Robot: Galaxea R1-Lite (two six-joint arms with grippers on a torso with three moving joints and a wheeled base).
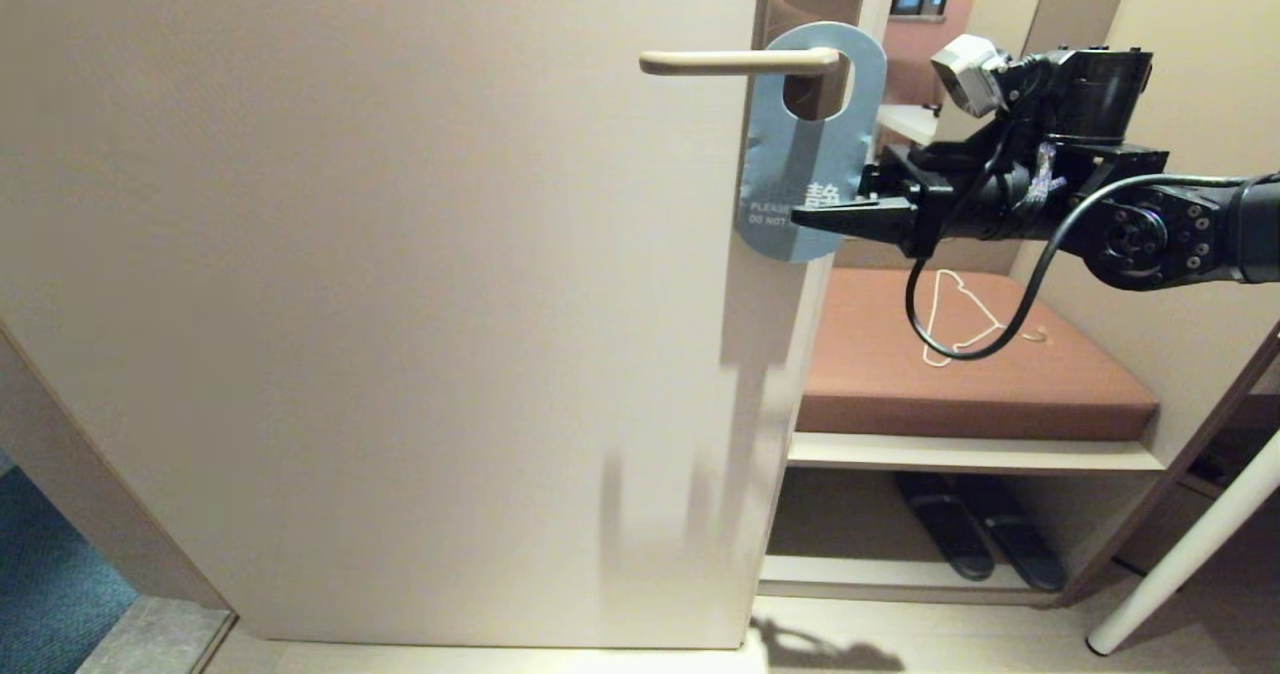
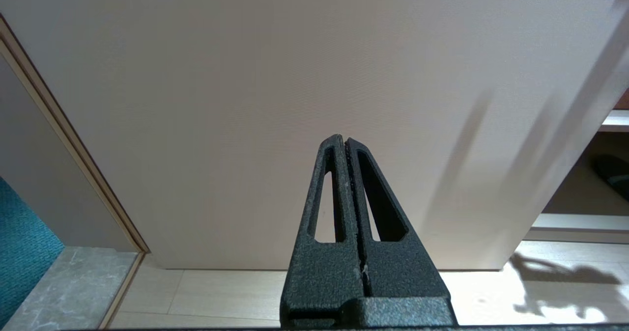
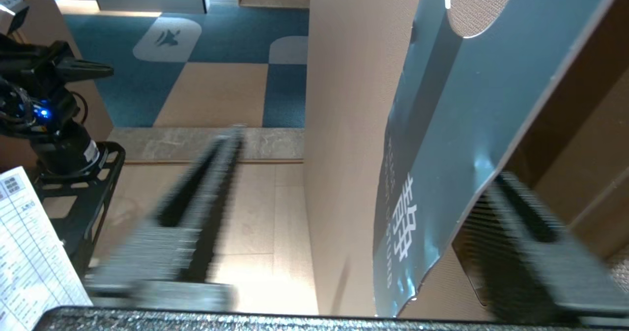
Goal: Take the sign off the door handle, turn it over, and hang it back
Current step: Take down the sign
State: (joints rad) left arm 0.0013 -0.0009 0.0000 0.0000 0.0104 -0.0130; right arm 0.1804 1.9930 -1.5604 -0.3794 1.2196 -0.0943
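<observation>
Fingers spread either side of the blue sign [image 1: 812,144] hanging on the door handle [image 1: 738,61], the right gripper [image 1: 845,217] looked ready to pinch and lift it, while the left gripper [image 2: 346,144], fingers pressed together, idled by the door.

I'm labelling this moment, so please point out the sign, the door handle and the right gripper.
sign [image 1: 800,169], head view: blue face below the oval hole.
door handle [image 1: 735,61], head view: middle of the lever bar.
right gripper [image 1: 815,216], head view: fingertips at the sign's lower edge.
</observation>
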